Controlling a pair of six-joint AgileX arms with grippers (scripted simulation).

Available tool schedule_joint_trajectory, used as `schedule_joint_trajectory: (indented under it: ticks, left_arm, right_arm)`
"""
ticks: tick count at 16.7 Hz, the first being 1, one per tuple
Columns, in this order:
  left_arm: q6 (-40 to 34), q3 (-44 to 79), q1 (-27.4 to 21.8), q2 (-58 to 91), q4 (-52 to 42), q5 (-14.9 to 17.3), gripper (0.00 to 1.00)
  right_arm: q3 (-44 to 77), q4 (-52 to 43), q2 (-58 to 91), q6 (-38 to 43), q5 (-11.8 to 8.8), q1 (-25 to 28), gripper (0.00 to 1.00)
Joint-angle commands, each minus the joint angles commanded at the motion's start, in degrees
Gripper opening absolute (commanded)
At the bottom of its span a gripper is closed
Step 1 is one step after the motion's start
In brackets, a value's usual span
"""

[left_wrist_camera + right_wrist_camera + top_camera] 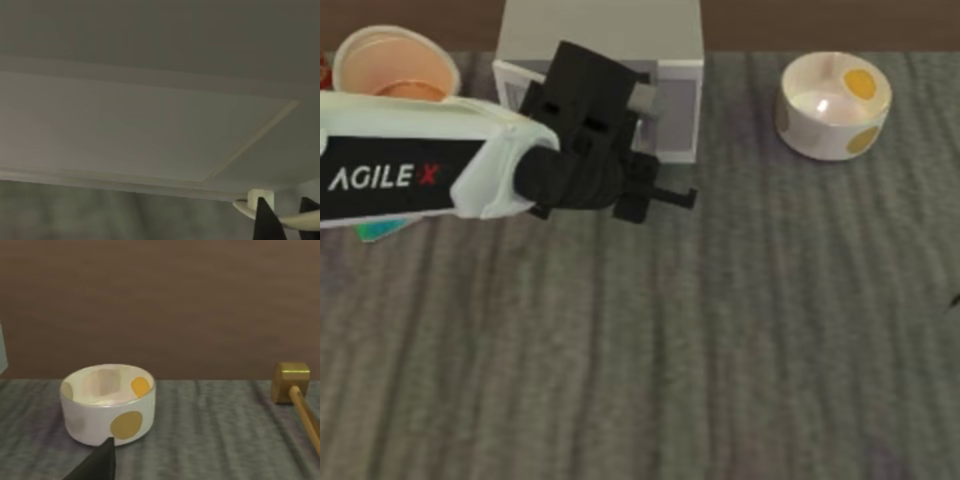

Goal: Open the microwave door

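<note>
Before the microwave door (140, 130), left fingers (265, 220) at its handle

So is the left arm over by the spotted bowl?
No, the left gripper sits at the microwave door, while the spotted bowl stands apart at the right.

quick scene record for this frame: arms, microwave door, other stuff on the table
left arm: reaches in from the table's left; left pincer at the microwave's front
microwave door: fills the left wrist view; a pale handle sits at the fingertips
door state: looks shut
right arm: not seen from above; one dark fingertip in its wrist view
other items: yellow-spotted white bowl at right, wooden mallet, pinkish bowl at far left
</note>
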Motion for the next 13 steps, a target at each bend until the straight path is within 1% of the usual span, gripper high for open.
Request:
schedule_joint_trajectory:
  ticks: [7, 9, 13]
  left_arm:
    - [0.0, 0.0, 0.0, 0.0, 0.0, 0.0, 0.00]
    - [-0.2, 0.0, -0.4, 0.0, 0.0, 0.6, 0.00]
    - [1.7, -1.3, 0.5, -1.1, 0.6, 1.8, 0.00]
  right_arm:
    - [0.0, 0.0, 0.0, 0.0, 0.0, 0.0, 1.00]
    - [0.0, 0.0, 0.0, 0.0, 0.0, 0.0, 1.00]
    - [0.0, 0.0, 0.0, 0.0, 0.0, 0.0, 1.00]
